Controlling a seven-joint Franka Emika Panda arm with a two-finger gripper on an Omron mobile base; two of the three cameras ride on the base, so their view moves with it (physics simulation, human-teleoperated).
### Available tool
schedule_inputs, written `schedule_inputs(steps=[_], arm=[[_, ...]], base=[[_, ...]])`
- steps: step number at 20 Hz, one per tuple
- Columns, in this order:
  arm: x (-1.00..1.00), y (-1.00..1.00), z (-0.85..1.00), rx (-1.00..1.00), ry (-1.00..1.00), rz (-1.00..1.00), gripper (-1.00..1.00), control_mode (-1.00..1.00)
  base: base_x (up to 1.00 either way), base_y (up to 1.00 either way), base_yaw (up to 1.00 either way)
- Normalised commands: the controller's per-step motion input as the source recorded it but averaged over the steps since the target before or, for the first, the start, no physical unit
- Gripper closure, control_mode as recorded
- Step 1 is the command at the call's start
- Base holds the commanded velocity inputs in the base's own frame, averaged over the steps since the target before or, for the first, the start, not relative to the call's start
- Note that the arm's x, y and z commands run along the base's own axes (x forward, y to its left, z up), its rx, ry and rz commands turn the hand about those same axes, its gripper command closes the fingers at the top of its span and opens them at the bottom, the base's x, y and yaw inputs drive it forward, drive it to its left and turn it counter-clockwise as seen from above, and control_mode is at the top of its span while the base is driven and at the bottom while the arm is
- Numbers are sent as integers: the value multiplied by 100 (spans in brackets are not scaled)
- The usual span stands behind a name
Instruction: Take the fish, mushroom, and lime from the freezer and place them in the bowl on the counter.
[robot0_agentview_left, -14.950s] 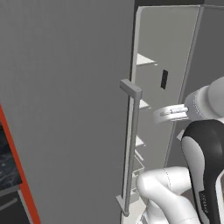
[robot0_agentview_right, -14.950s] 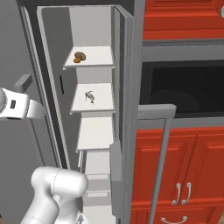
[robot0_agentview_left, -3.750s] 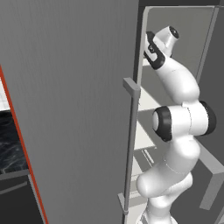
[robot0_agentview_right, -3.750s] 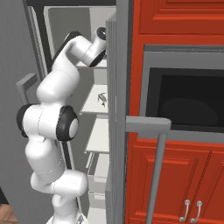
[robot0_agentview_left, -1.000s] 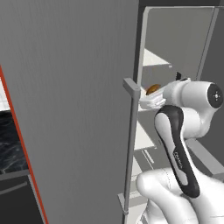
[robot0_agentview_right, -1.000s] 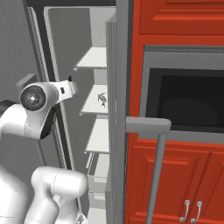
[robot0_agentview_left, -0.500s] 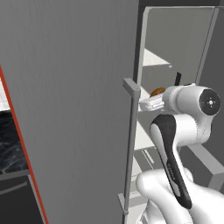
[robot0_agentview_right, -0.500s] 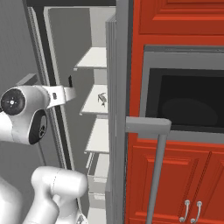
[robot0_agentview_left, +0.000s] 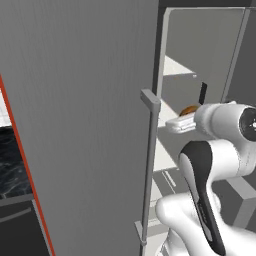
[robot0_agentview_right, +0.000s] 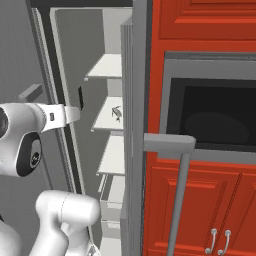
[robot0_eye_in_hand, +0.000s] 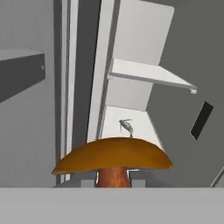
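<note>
Here, pincer (robot0_eye_in_hand: 113, 183) clenched on mushroom (robot0_eye_in_hand: 113, 158), freezer (robot0_agentview_left: 80, 125) door edge close beside, shelves beyond.

Brown-orange mushroom (robot0_eye_in_hand: 113, 159) cap glowing over its rust-red stem in my grip, small grey fish (robot0_eye_in_hand: 126, 126) lying on a pale shelf, brushed-grey freezer (robot0_agentview_left: 85, 125) door showing a red edge, glossy red cabinets (robot0_agentview_right: 210, 210) framing a black oven window (robot0_agentview_right: 212, 114)

White, rounded robot arm (robot0_agentview_left: 220, 165) with glossy segments, a black curved band along one link, and dark circular joint caps at its elbow (robot0_agentview_right: 27, 150).
</note>
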Motion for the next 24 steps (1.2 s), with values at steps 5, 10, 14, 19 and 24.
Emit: schedule_inputs(steps=[5,10,14,19,24], arm=[[-51,-4,0,4,0,0,100,-100],[-9,0,-9,7,0,0,100,-100],[0,1,-32,3,0,0,100,-100],[-9,7,-23,1,-1,0,100,100],[0,0,0,0,0,0,100,100]], base=[[0,0,0],[0,0,0],[0,0,0],[-20,16,0],[-64,92,0]])
